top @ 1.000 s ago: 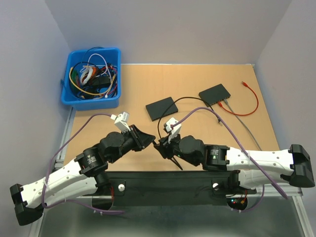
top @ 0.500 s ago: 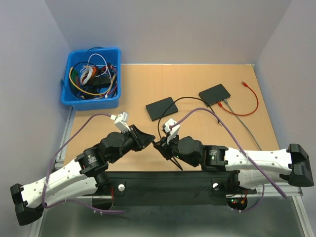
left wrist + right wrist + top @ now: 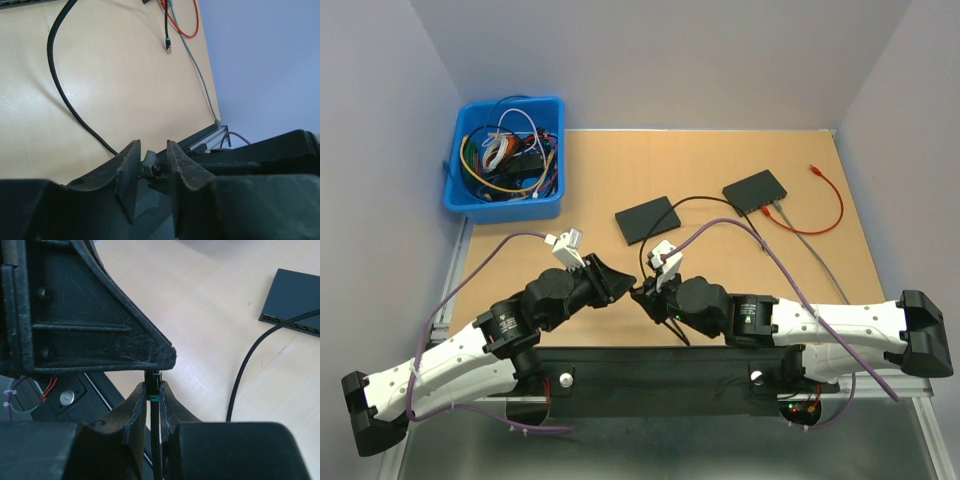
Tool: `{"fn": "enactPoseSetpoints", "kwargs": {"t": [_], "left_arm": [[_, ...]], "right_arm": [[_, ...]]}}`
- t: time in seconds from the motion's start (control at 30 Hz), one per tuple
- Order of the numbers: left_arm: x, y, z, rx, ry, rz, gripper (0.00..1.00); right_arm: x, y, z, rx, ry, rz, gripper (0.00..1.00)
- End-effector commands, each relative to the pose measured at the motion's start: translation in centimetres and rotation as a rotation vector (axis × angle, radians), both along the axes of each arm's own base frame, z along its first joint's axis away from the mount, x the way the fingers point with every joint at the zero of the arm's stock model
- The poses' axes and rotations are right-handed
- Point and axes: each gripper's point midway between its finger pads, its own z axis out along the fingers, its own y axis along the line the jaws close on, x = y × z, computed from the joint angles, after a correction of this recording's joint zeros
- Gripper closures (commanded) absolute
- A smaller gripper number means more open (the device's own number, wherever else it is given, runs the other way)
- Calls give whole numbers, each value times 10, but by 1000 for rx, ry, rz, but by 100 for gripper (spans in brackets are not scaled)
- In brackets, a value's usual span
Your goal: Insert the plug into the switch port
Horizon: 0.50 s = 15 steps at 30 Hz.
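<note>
My right gripper [image 3: 643, 298] is shut on the black cable just behind its plug [image 3: 156, 381], which has a green band. The plug's tip [image 3: 150, 163] sits between the fingers of my left gripper [image 3: 626, 290], whose jaws stand slightly apart around it with a gap on one side. Both grippers meet above the table's near edge. The black cable [image 3: 643, 250] runs back toward two flat black switches, one at mid-table [image 3: 648, 219] and one at the back right [image 3: 755, 189]. A switch with a row of ports shows in the right wrist view [image 3: 295, 297].
A blue bin [image 3: 466, 200] full of tangled cables stands at the back left. A red cable [image 3: 830, 205] and a grey cable [image 3: 810, 240] lie by the right switch. A loose plug with a green band [image 3: 168, 46] lies on the table. The black mounting rail [image 3: 650, 365] runs along the near edge.
My right arm has crept slightly left, bringing the plug a little further between my left gripper's fingers. The left arm has barely moved.
</note>
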Motion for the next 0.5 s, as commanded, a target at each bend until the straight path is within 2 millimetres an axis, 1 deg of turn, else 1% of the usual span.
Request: {"fn": "enactPoseSetpoints", "kwargs": {"t": [0.0,0.03,0.1,0.13,0.17,0.23,0.27,0.3,0.33,0.37,0.4,0.43,0.47], "left_arm": [[0,-4,7,-33,-12,-8,48],[1,-3,6,-28,-15,-1,43],[2,0,7,-20,-17,12,39],[4,3,8,-12,-18,26,37],[4,5,7,-7,-18,33,36],[6,12,11,-1,-26,59,34],[7,14,11,2,-28,69,33],[6,17,11,2,-29,75,33],[8,19,12,5,-33,90,33],[8,20,10,9,-32,94,33],[8,21,11,7,-34,96,33],[9,22,9,12,-33,102,33],[9,22,8,13,-32,102,33]], "right_arm": [[9,1,17,66,-19,-58,100],[9,-2,16,68,-16,-70,100],[15,-10,14,70,-23,-116,100],[16,-14,13,76,-16,-135,100],[17,-21,3,62,-12,-155,100],[22,-35,4,80,-18,-208,99],[24,-43,-5,66,-19,-232,100],[29,-56,4,93,-39,-287,100],[32,-65,5,90,-49,-316,100],[35,-75,10,102,-60,-352,100],[42,-93,21,120,-84,-433,100],[45,-112,37,148,-105,-478,100],[47,-130,48,161,-122,-528,100]]}}
